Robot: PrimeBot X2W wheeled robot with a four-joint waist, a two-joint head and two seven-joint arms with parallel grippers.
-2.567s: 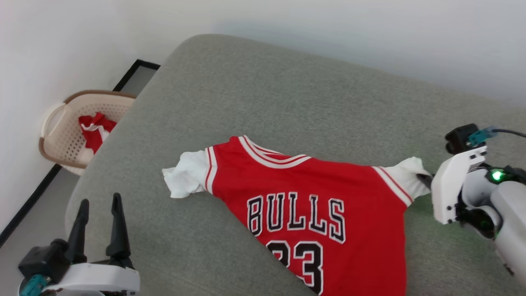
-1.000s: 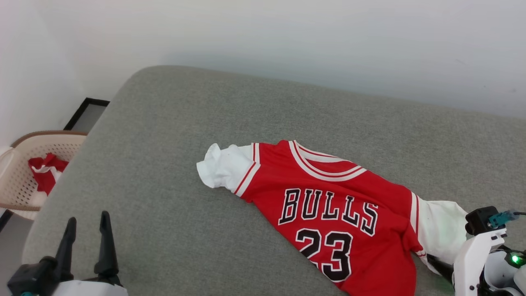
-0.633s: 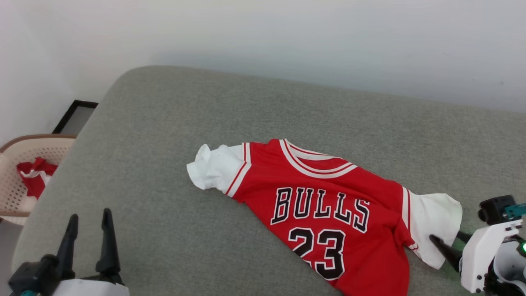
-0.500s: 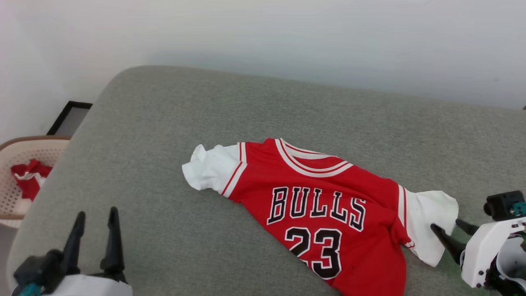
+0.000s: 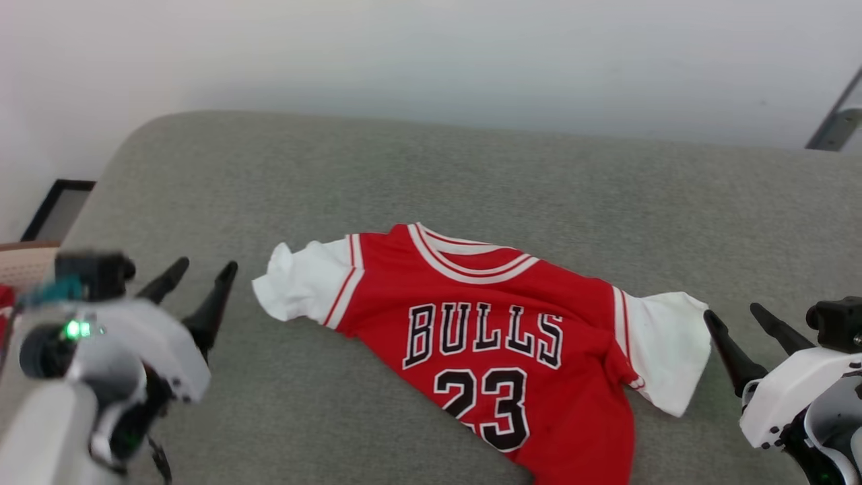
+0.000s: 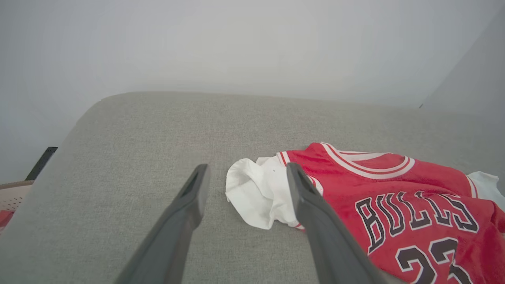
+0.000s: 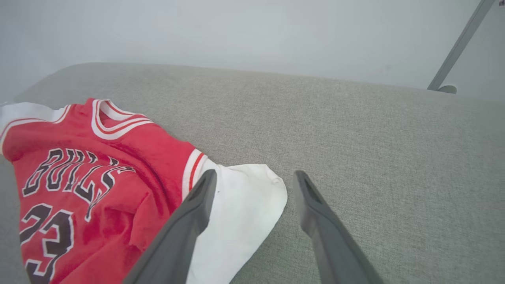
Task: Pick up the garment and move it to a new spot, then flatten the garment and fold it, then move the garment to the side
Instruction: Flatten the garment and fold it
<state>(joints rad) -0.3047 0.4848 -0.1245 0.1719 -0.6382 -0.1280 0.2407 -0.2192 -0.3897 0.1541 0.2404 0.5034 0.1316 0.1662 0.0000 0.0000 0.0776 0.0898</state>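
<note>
— Where is the shirt?
— I see the shirt [image 5: 485,323] lying on the grey table [image 5: 404,168], letters up; it sits between my two grippers; its white sleeves stick out to the sides.
— What are the grippers doing?
— My left gripper [image 5: 207,265] is spread wide, just beside the left sleeve [image 5: 303,289]; my right gripper [image 5: 731,312] is spread wide too, just beside the right sleeve [image 5: 663,350]; neither one holds anything.
</note>
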